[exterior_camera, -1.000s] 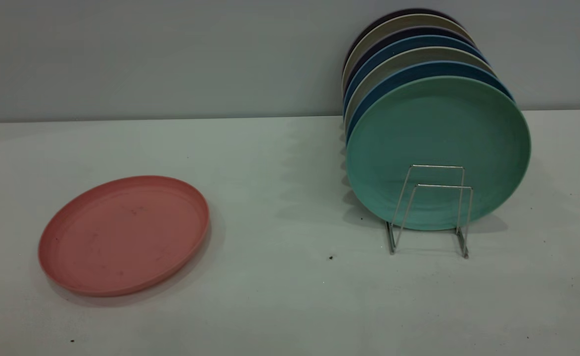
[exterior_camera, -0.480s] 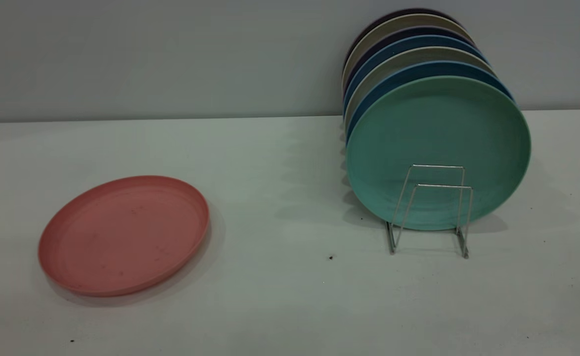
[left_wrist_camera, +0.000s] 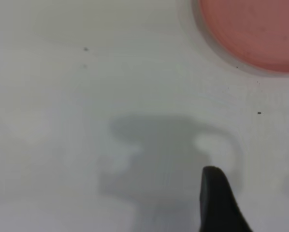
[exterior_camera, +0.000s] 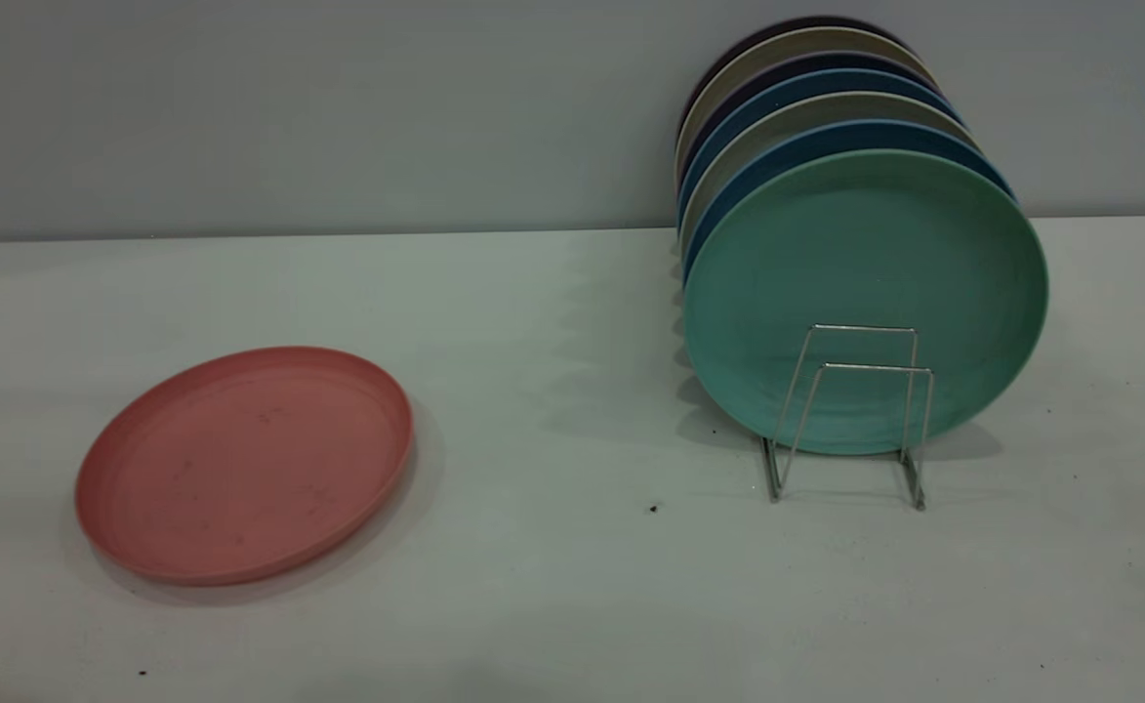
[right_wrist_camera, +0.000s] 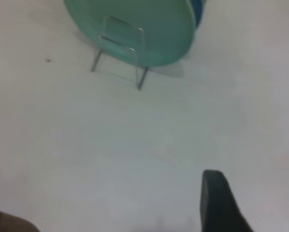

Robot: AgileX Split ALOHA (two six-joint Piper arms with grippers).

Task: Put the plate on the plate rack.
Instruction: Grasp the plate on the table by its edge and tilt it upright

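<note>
1. Exterior view: raised, near, looking down; plate [exterior_camera: 245,464] at 8 o'clock, plate rack [exterior_camera: 850,415] at 4 o'clock.
2. Left wrist view faces down, sharing the plate [left_wrist_camera: 254,30].
3. Right wrist view faces down, sharing the plate rack [right_wrist_camera: 119,50].

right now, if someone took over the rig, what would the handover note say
Left gripper: open, empty, above bare table short of the plate; not in the exterior view.
Right gripper: open, empty, over bare table short of the plate rack; also out of the exterior view.
Plate: lying flat on the table at its left side, untouched.
Plate rack: at the right, filled with upright plates back to the wall; the teal plate is frontmost, with two free wire loops ahead of it.
Done: nothing yet.
Left: grasp the plate, lift it, stand it upright in a free front slot.
</note>
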